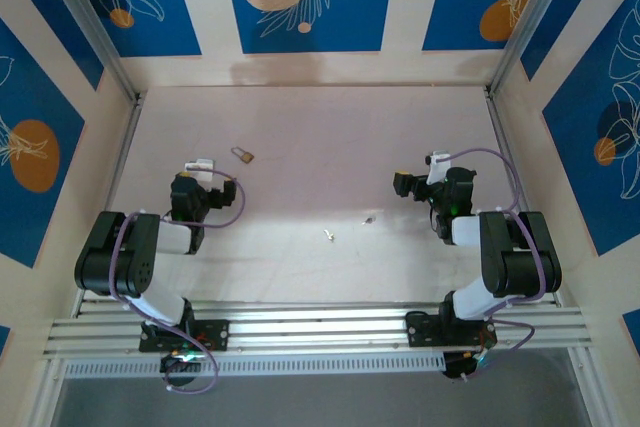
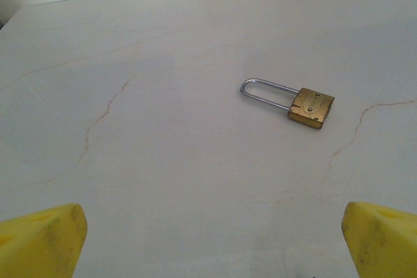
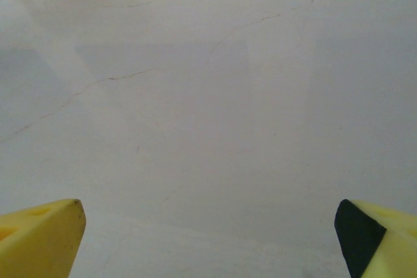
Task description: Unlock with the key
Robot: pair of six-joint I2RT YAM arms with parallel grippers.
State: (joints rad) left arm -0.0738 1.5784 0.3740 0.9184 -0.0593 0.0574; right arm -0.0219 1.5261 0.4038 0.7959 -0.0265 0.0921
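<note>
On the table (image 1: 300, 127), seen from the top camera, a brass padlock (image 1: 243, 155) lies just ahead and to the right of the left gripper (image 1: 200, 169). Two small silvery objects (image 1: 328, 235), too small to identify, lie between the arms, nearer the right gripper (image 1: 405, 184).

In the left wrist view, the yellow fingers (image 2: 39, 242) stand spread wide apart, holding nothing. The padlock (image 2: 311, 107) lies flat well ahead of them, towards the right finger, its shackle pointing left.

In the right wrist view, the yellow fingers (image 3: 39, 242) are likewise spread wide, with bare tabletop (image 3: 208, 96) between and ahead of them.
</note>
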